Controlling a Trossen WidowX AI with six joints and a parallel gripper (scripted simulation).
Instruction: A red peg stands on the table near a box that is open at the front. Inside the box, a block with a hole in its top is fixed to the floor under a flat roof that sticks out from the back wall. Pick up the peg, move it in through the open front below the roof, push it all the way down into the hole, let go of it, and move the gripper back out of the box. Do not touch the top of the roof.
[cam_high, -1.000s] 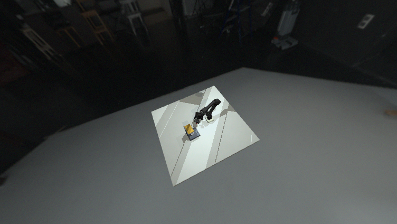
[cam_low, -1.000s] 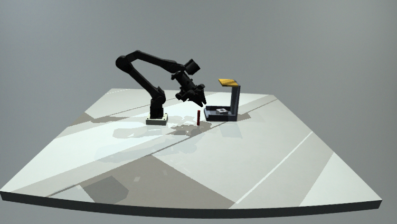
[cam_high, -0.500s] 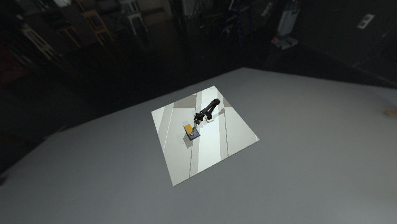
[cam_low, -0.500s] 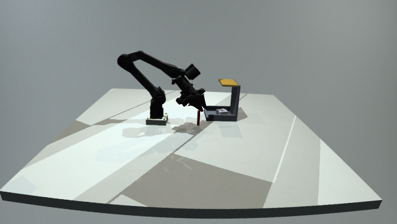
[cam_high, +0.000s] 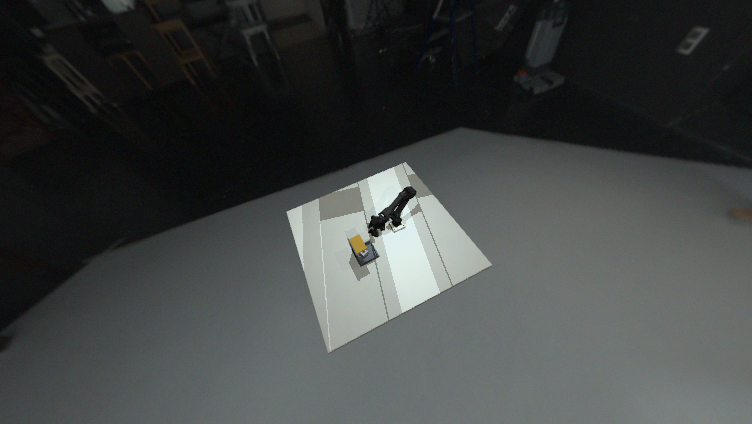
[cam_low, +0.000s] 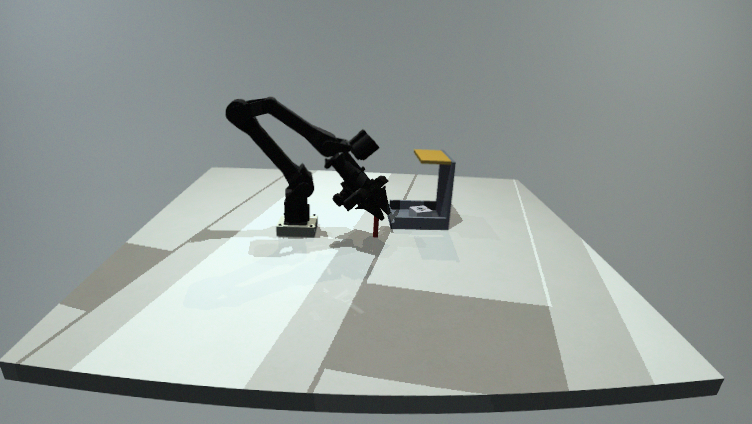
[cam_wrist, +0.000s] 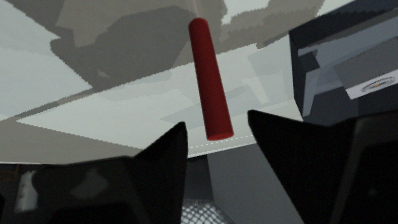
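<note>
The red peg stands upright on the table, just outside the box's open front. My gripper is part-way open and tilted down over the peg. In the wrist view the peg's top end shows between the fingertips, with a gap on each side. The top view does not show the peg clearly. The dark box has a flat yellow roof at its back wall. Below it sits the light block, with its hole facing up.
The box stands close beside the gripper, to its right in the exterior view, with low side walls. The arm's base stands on the table on the other side of the peg. The roof overhangs at the far side of the box.
</note>
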